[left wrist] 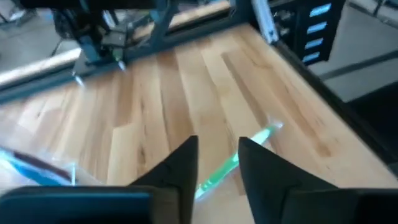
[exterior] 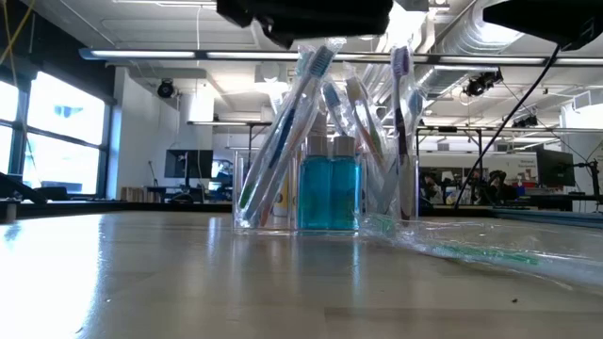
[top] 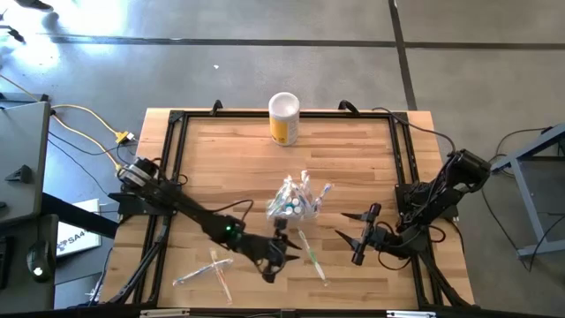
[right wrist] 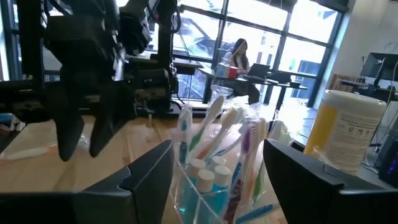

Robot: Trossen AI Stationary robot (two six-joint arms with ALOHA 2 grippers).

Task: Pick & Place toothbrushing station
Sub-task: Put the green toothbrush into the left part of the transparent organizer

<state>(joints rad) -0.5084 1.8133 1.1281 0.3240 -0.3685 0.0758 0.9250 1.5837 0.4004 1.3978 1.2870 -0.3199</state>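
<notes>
The toothbrushing station [top: 296, 201] is a small clear holder with several toothbrushes and teal tubes; it stands upright on the wooden table's middle and also shows in the low view [exterior: 325, 188] and the right wrist view [right wrist: 214, 168]. A loose green toothbrush in a clear wrapper [top: 311, 252] lies flat just nearer than it. My left gripper [top: 287, 256] hovers open above this toothbrush [left wrist: 236, 163], its fingers on either side of it in the left wrist view and clear of the table. My right gripper [top: 349, 228] is partly open, right of the station, pointing at it.
A yellow canister with a white top [top: 284, 117] stands at the table's far edge. More wrapped toothbrushes [top: 212, 269] lie near the front left. A dark frame [top: 177, 168] runs round the table. Bare wood lies between the station and the canister.
</notes>
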